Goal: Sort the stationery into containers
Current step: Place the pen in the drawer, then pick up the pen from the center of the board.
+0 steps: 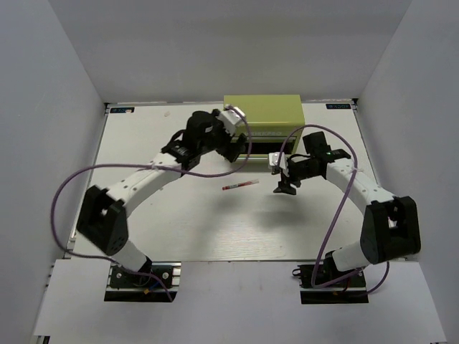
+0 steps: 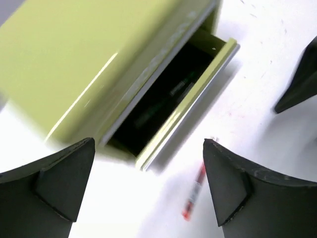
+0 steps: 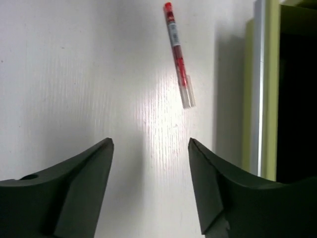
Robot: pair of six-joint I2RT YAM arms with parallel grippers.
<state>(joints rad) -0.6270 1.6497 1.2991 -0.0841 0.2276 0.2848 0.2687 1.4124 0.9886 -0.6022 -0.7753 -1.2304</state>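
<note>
The left claw (image 2: 148, 148) gapes wide and empty above the counter (image 2: 257, 74). The right claw (image 3: 150, 142) is parted too, holding nothing. A thin red pen (image 3: 177, 59) lies on the counter between them, just in front of the open drawer (image 2: 171, 96) of the olive-green chest (image 2: 84, 64).

Seen from above, the tool chest (image 1: 262, 115) sits at the top centre of the table (image 1: 215, 229), back by its far edge. Its drawer (image 2: 210, 74) is pulled out toward the frame's middle. Below it, near frame centre, a thin pen (image 1: 240, 185) lies alone on the table, apart from the chest. The right gripper (image 1: 285, 188) hangs just right of the pen. The left gripper (image 2: 148, 143) is higher in frame, by the drawer.
</note>
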